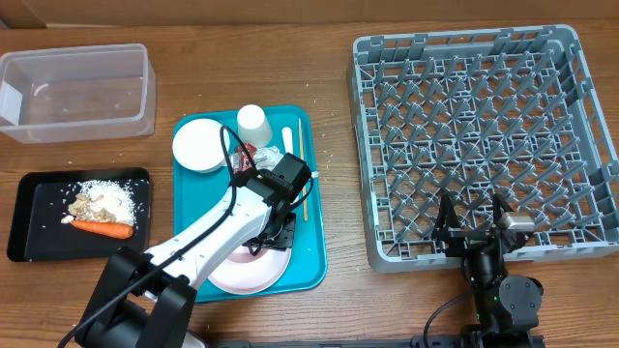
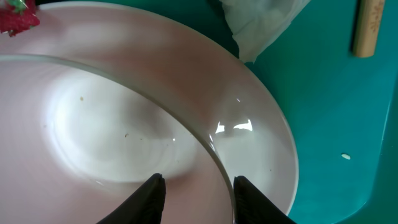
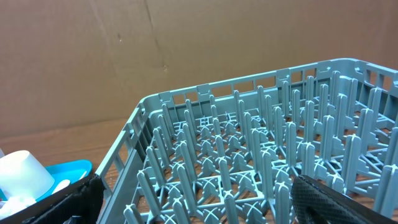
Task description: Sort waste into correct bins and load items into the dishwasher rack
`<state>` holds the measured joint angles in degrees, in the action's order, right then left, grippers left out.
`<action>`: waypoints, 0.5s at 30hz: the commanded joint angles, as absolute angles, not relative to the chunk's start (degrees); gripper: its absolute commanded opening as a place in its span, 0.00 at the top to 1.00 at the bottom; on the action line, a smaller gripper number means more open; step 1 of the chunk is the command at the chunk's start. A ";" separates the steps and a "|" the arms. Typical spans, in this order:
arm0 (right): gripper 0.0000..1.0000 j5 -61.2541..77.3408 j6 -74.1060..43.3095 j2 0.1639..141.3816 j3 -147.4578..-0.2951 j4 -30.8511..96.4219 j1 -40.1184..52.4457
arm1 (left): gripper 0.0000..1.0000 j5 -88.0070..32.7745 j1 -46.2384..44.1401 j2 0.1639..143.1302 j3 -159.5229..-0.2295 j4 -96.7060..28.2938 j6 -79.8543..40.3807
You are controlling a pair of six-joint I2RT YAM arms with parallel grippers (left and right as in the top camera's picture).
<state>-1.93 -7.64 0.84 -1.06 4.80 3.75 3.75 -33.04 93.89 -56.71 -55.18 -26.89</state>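
Note:
The round white-pink plate (image 1: 250,276) lies at the near end of the teal serving tray (image 1: 311,259). My left gripper (image 2: 199,190) is down on the plate (image 2: 112,118), open, with a narrow gap; its two black fingers straddle the rim of a pink bowl on the plate. Beside it lie the crumpled napkin (image 2: 261,25), the red wrapper (image 2: 17,18) and the wooden stick (image 2: 367,28). Farther up the tray sit a white bowl (image 1: 198,145) and the cup (image 1: 253,124). My right gripper (image 1: 474,224) hangs wide open and empty at the front wall of the grey dishwasher rack (image 1: 484,145).
A clear tub (image 1: 77,92) stands at the far left. In front of it a black tray (image 1: 27,227) holds rice (image 1: 108,198) and a carrot (image 1: 102,229). The right wrist view shows the rack's upright pegs (image 3: 249,162) and the cup (image 3: 25,174) at the left.

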 commanded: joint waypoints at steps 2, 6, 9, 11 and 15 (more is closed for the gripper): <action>0.00 -2.48 -7.40 0.16 -0.45 4.62 3.77 | 0.61 4.40 -33.36 94.28 -58.83 -56.40 -28.82; 0.00 -2.48 -7.40 0.16 -0.45 4.62 3.77 | 0.60 3.97 -33.36 93.76 -63.83 -59.83 -28.75; 0.00 -2.48 -7.40 0.16 -0.45 4.62 3.79 | 0.55 3.97 -33.36 93.60 -68.66 -63.88 -28.75; 0.00 -2.48 -7.42 0.16 -0.45 4.62 3.79 | 0.53 3.99 -33.36 93.60 -71.85 -66.81 -28.73; 0.00 -2.48 -7.40 0.16 -0.45 4.62 3.77 | 0.47 7.07 -32.86 93.60 -78.37 -72.53 -28.58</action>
